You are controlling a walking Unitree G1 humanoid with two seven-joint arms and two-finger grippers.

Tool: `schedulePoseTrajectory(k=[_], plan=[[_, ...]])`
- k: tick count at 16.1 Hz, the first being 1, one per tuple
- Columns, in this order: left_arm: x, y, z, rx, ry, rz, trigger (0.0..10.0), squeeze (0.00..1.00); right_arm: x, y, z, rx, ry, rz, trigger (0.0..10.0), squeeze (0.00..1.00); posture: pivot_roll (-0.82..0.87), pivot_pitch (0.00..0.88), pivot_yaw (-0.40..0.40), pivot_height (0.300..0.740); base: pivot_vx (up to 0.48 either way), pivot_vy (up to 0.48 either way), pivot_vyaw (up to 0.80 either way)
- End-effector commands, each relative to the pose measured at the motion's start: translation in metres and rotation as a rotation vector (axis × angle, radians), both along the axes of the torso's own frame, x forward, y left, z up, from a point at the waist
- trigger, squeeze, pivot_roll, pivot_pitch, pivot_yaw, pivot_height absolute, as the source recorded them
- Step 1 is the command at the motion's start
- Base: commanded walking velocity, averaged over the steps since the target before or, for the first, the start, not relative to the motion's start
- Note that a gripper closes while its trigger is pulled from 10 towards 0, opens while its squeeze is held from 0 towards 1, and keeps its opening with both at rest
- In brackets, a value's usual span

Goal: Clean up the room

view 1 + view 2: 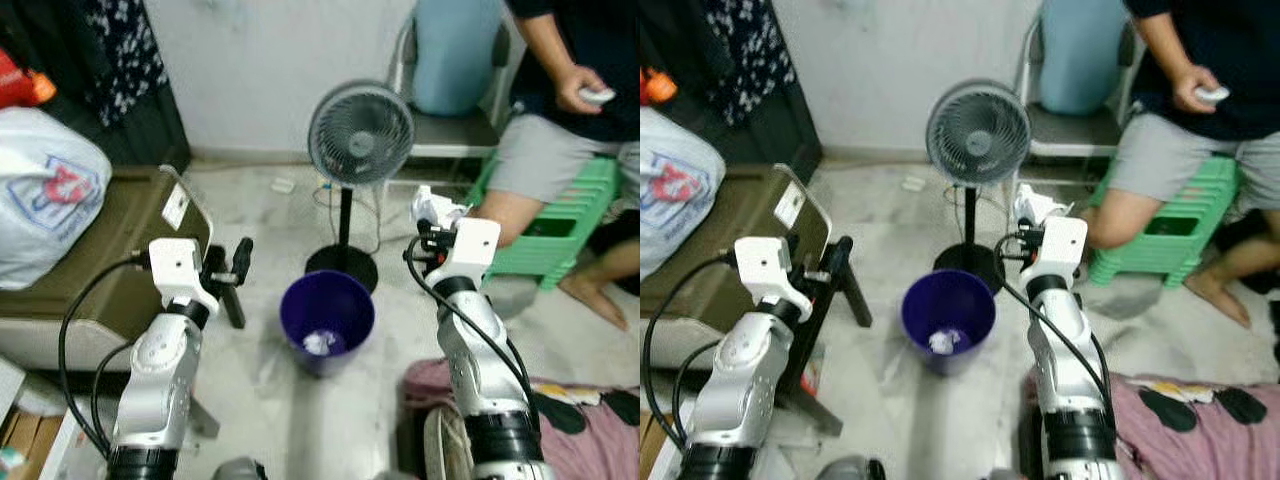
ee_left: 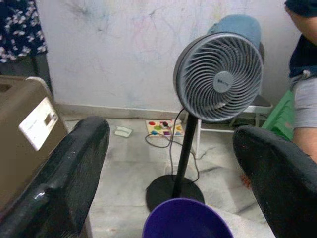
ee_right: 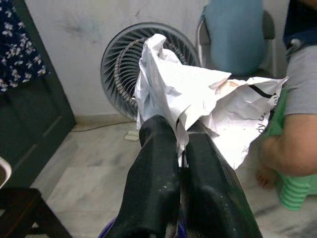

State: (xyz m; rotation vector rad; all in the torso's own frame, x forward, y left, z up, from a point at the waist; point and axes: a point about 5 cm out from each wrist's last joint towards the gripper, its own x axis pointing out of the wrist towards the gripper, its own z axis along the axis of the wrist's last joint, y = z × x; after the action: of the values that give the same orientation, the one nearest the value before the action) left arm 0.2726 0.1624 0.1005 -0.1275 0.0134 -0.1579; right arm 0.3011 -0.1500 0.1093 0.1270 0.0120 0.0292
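Note:
A crumpled white paper (image 3: 193,101) is pinched in my right gripper (image 3: 181,136), whose black fingers are shut on it. That gripper (image 1: 430,225) is raised to the right of a purple bin (image 1: 327,320) on the floor. A white paper wad (image 1: 319,343) lies inside the bin. My left gripper (image 1: 232,270) is held open to the left of the bin, nothing between its fingers (image 2: 64,178). The bin's rim (image 2: 185,218) lies just beyond them.
A grey standing fan (image 1: 360,135) stands right behind the bin. A person (image 1: 570,110) sits on a green stool (image 1: 560,225) at the right. A brown cabinet (image 1: 90,250) with a white bag (image 1: 45,190) is at the left. Pink cloth (image 1: 590,420) lies at the lower right.

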Motion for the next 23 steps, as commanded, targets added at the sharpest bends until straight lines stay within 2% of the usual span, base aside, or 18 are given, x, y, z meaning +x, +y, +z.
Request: schedulePoseTrajectory(k=[1, 4, 12, 14, 20, 23], plan=[[0.0007, 0.0014, 0.0045, 0.006, -0.018, 0.001, 10.0, 0.0, 0.002, 0.0021, 0.0033, -0.003, -0.013, 0.01, 10.0, 0.0, -0.11, 0.0, 0.024, 0.74, 0.334, 0.0, 0.0], [0.0007, 0.0013, 0.0044, 0.006, -0.017, 0.001, 10.0, 0.0, 0.0022, 0.0024, 0.0035, -0.002, -0.014, 0.013, 10.0, 0.0, -0.11, 0.0, 0.024, 0.74, 0.338, 0.0, 0.0], [0.0008, 0.0019, 0.0041, 0.005, -0.014, 0.006, 10.0, 0.0, 0.003, 0.0049, 0.0046, -0.006, -0.022, 0.029, 10.0, 0.0, -0.11, 0.0, 0.02, 0.74, 0.346, 0.0, 0.71], [0.0007, 0.0017, 0.0043, 0.005, -0.016, 0.004, 10.0, 0.0, 0.0032, 0.0049, 0.0041, -0.007, -0.02, 0.028, 10.0, 0.0, -0.11, 0.0, 0.02, 0.74, 0.352, 0.0, 0.0], [0.0003, 0.0016, 0.0037, 0.005, -0.014, 0.009, 10.0, 0.0, 0.0045, 0.0057, 0.0011, -0.006, -0.002, 0.031, 10.0, 0.0, -0.1, 0.0, 0.015, 0.74, 0.0, 0.0, 0.0], [0.0002, 0.0018, 0.0029, 0.003, -0.008, 0.011, 10.0, 0.0, 0.0054, 0.0051, -0.0011, 0.009, 0.013, 0.027, 10.0, 0.0, -0.1, 0.0, 0.014, 0.74, 0.0, 0.0, -0.69]])
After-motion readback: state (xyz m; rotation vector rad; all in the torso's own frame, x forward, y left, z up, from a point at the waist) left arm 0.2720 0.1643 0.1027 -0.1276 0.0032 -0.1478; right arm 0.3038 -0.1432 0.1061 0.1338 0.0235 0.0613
